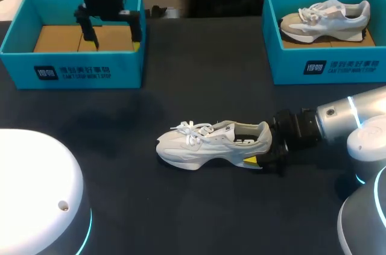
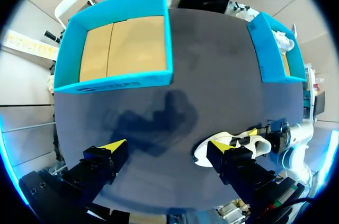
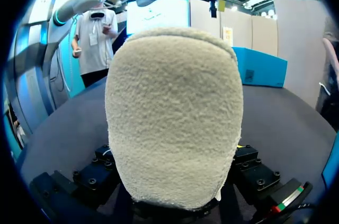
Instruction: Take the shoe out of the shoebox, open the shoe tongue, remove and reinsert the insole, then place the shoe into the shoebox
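Observation:
The white shoe [image 1: 208,143] stands upright on the dark table, toe pointing left, laces tied. My right gripper [image 1: 260,149] comes in from the right and is shut on the shoe's heel, one yellow tip showing on the near side. In the right wrist view the fleecy heel [image 3: 175,113] fills the space between the fingers and hides their tips. My left gripper [image 1: 114,38] hangs open over the table in front of the left shoebox [image 1: 72,56], which holds only brown cardboard. From the left wrist the shoe [image 2: 241,140] lies far below, beyond the open gripper [image 2: 165,147].
A second blue shoebox [image 1: 325,65] at the back right holds another pale shoe [image 1: 329,18]. The left shoebox [image 2: 114,83] and right shoebox [image 2: 265,54] both show from the left wrist. Bare dark tabletop lies between the boxes and in front of the shoe.

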`<control>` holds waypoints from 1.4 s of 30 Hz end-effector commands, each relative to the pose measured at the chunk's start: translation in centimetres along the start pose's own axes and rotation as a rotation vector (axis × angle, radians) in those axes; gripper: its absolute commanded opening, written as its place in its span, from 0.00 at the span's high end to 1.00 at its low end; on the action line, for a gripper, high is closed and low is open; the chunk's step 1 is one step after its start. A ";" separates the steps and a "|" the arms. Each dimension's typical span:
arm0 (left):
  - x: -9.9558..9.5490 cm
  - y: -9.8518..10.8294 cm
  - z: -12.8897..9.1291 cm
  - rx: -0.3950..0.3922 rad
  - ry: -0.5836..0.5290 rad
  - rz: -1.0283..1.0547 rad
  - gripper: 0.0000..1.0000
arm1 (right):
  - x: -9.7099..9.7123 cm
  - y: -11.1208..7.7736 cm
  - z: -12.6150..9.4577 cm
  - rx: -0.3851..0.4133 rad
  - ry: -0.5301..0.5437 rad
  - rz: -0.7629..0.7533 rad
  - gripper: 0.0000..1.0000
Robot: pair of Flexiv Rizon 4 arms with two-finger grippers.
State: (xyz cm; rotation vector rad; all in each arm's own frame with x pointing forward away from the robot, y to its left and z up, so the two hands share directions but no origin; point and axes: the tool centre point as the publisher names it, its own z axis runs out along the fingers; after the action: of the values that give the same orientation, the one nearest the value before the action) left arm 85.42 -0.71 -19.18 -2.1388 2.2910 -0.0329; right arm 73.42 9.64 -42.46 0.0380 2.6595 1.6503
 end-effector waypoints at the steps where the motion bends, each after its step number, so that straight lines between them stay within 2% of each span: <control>1: 2.0 1.1 0.5 0.025 -0.017 0.005 0.00 | -0.1 -0.3 0.5 0.003 -0.001 0.000 1.00; 19: 10.0 4.1 1.7 0.061 -0.024 0.051 0.00 | -0.1 -0.3 0.5 0.003 -0.001 0.000 1.00; 38: 16.2 9.3 3.6 0.059 -0.037 -0.006 0.00 | -0.1 -0.3 0.5 0.003 -0.001 0.000 1.00; 42: 16.9 10.0 3.8 0.113 -0.077 -0.059 0.00 | -0.1 -0.3 0.5 0.003 -0.001 0.000 1.00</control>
State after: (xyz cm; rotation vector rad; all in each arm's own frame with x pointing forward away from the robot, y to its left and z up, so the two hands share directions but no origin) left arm 75.34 -16.02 -23.02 -2.1282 2.1713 -0.0770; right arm 73.42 9.65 -42.46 0.0380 2.6595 1.6504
